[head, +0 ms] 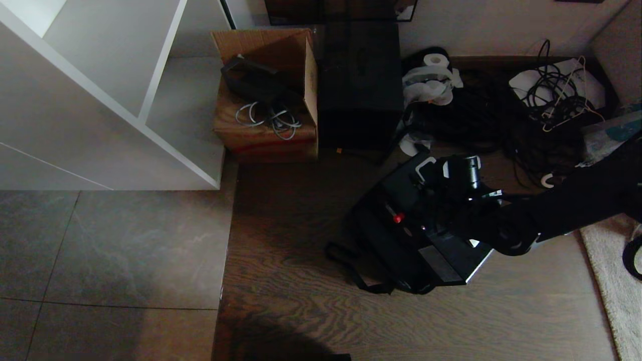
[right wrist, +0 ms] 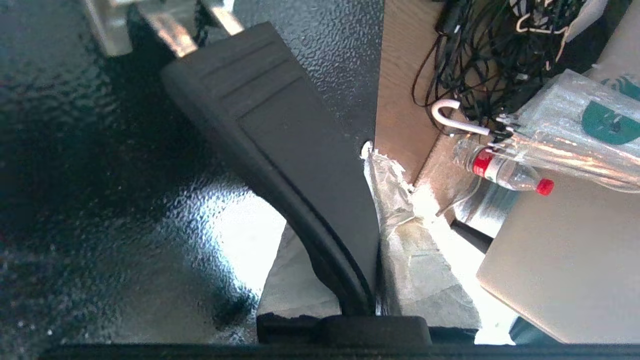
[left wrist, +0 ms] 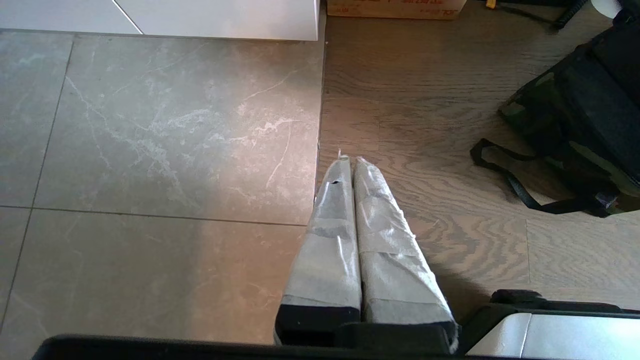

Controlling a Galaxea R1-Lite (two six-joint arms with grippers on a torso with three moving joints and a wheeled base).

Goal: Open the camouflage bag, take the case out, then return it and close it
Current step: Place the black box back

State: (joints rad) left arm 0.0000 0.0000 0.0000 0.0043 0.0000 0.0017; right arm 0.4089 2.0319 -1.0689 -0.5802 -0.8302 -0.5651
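The camouflage bag (head: 386,250) lies on the wooden floor with its black strap (head: 351,265) trailing toward me; the left wrist view shows its green-and-dark side (left wrist: 550,115). A black textured case (right wrist: 75,200) with a silver edge (head: 474,268) sits over the bag. My right gripper (right wrist: 340,165) is shut on the case's black handle (right wrist: 300,150), which is pinched between the taped fingers (right wrist: 415,260). In the head view the right gripper (head: 449,200) hangs above the bag, mostly hidden by its own arm. My left gripper (left wrist: 350,160) is shut and empty, parked over the seam between tile and wood.
A cardboard box (head: 266,95) with cables and a plain black box (head: 358,85) stand at the back. A cable tangle (head: 551,95) and a water bottle (right wrist: 500,172) lie to the right. A white shelf unit (head: 100,90) stands at the left, a rug (head: 612,271) at the right.
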